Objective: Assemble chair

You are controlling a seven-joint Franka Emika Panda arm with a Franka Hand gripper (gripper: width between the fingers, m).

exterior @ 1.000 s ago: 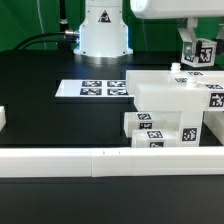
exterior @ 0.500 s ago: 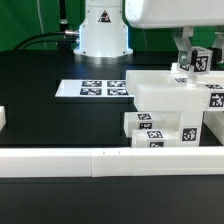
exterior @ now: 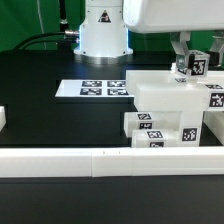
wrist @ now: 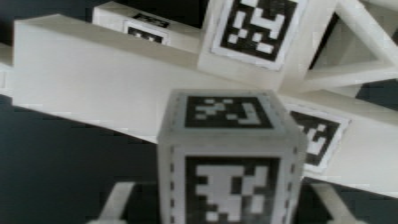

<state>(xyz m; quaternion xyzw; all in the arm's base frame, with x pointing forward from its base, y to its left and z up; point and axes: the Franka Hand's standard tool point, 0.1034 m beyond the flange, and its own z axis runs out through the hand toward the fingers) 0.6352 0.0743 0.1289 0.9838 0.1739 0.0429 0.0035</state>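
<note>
**Wrist view: short post in my grip, over the chair stack**

My gripper [exterior: 191, 58] is clamped on a short post [wrist: 228, 150], a finger on each flat side, with tags showing on its end and front face. The post hangs upright just above the top slab [exterior: 165, 90] of the chair stack, toward the stack's far side. I cannot tell whether it touches. Close behind the post sits the X-braced frame [wrist: 311, 70].

I judge the post to be light, rigid, smooth-sided plastic. It will not bend, but it could twist or slide in my pads if it catches an edge, so a hold across the flat sides near its upper end suits it. The stack looks easy to shove out of place.

The open black table [exterior: 40, 115] lies beside the stack, toward the marker board [exterior: 100, 88]. The border wall [exterior: 100, 160] runs just in front of the stack. Straight up looks freest.
</note>
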